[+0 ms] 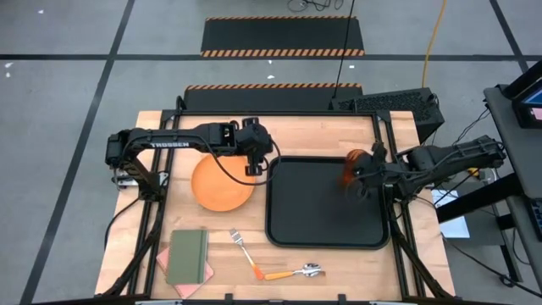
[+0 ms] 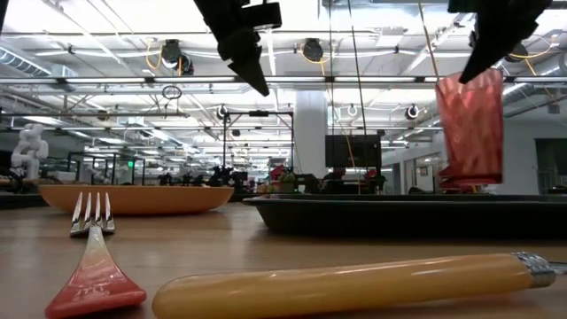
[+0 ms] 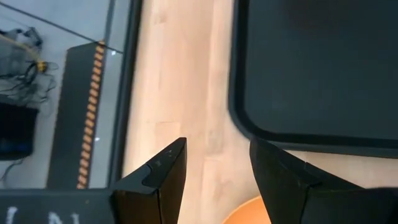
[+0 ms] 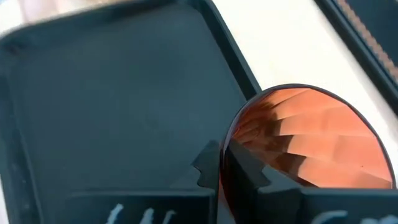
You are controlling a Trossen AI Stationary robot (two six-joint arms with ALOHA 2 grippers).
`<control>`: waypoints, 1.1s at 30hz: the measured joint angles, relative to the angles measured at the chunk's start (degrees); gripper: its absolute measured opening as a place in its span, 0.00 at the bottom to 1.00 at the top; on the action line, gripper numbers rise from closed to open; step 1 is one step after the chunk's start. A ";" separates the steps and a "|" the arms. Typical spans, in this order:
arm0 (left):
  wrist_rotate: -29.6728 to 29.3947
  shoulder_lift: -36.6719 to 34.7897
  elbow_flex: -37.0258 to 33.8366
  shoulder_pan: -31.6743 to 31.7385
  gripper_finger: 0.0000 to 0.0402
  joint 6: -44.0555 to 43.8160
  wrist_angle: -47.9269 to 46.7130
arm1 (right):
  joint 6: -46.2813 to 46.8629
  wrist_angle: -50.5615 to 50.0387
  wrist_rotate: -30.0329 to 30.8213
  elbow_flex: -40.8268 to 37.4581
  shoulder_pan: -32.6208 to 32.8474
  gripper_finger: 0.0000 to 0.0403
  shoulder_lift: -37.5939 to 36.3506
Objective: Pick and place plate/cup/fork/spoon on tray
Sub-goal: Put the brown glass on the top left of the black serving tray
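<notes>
Overhead and table-level cameras share the tray (image 1: 329,241)

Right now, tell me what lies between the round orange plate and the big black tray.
Only bare wooden tabletop, as the high view shows; the left claw hovers above that gap, beside the orange plate and black tray.

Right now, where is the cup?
In the high view, the cup is held by the right gripper above the tray's far right corner; the low view shows it lifted clear.
</notes>
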 joint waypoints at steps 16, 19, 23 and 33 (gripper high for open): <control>3.83 0.02 -2.83 0.07 0.45 4.15 5.70 | 15.36 -14.05 9.04 0.06 -0.04 0.02 0.37; 3.77 0.02 -4.20 0.07 0.45 5.82 6.58 | 16.61 -14.79 10.25 0.03 -0.04 0.02 0.83; 3.70 0.07 -4.42 0.07 0.45 6.20 6.68 | 17.56 -14.44 10.63 -1.98 -0.17 0.02 1.34; 3.68 0.07 -4.42 0.07 0.45 6.10 7.15 | 20.55 -12.71 10.86 -7.86 -1.25 0.02 1.44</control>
